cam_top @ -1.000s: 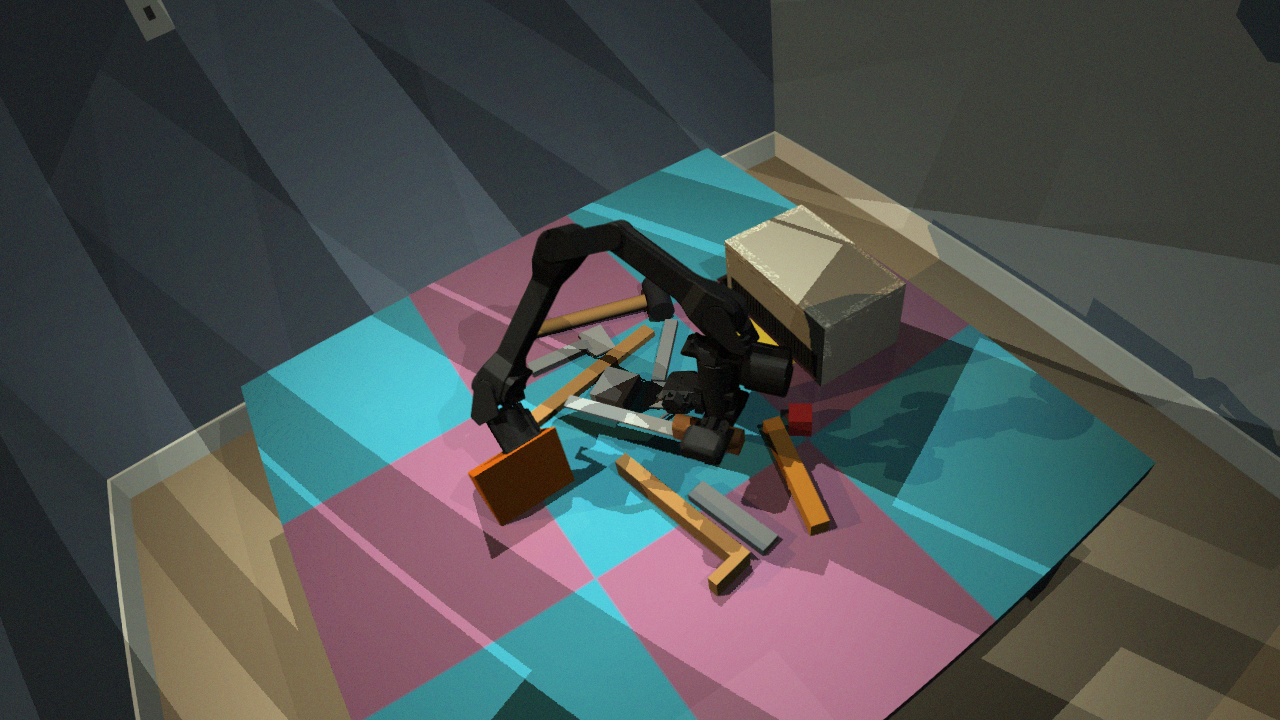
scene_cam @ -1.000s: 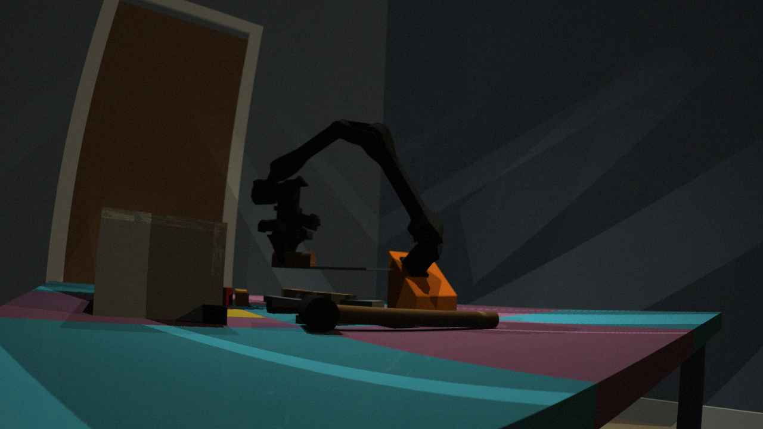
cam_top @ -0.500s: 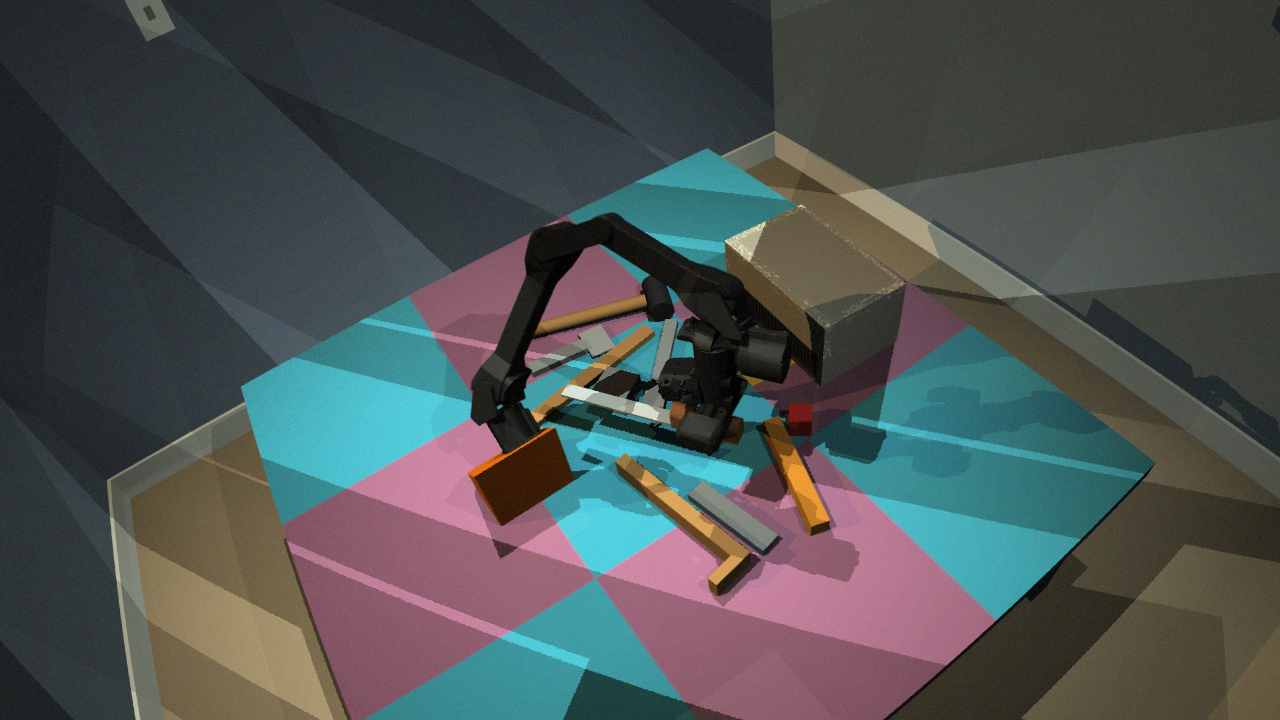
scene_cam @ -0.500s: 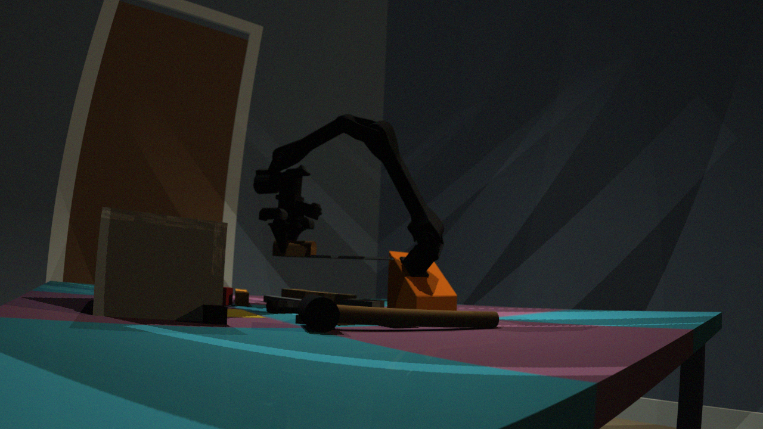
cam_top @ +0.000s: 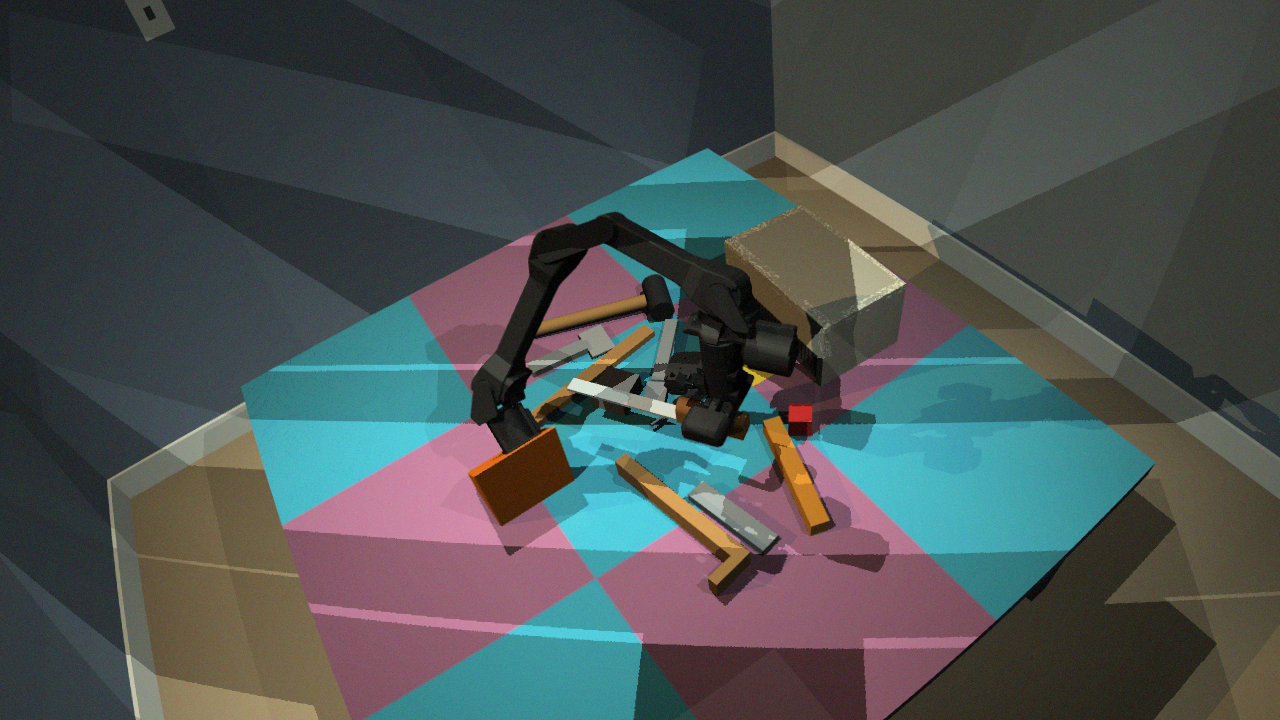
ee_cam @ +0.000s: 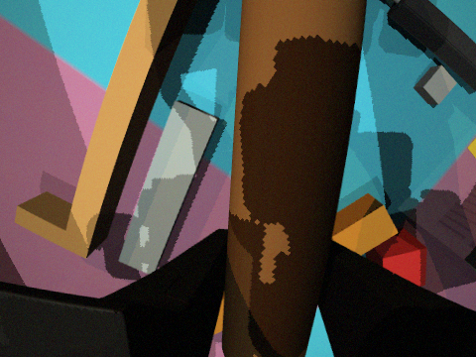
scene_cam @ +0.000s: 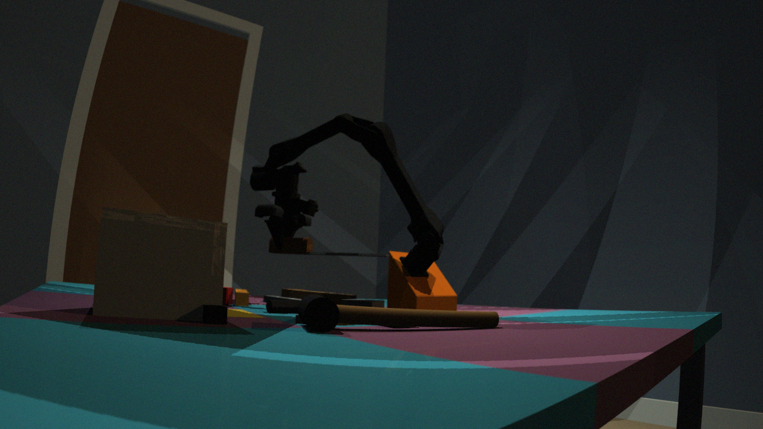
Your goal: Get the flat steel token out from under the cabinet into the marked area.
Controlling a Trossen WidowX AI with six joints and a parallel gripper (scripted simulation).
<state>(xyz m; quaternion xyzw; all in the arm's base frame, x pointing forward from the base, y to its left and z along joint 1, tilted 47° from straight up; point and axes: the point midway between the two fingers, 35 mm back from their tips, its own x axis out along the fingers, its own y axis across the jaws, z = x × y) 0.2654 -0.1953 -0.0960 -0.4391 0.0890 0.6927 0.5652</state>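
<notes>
My gripper is shut on the brown round handle of a tool with a long flat pale metal blade. In the exterior view the tool hangs level above the table, its thin blade pointing toward the arm's base. The beige cabinet stands at the back, beyond the gripper. A corner of the yellow marked area shows in front of it; the arm hides much of it in the top view. The steel token is not visible, and the vent slots are mostly hidden.
A red cube and an orange bar lie near the cabinet's front. An L-shaped wooden stick lies beside a grey flat bar. A mallet and several other tools lie behind the blade.
</notes>
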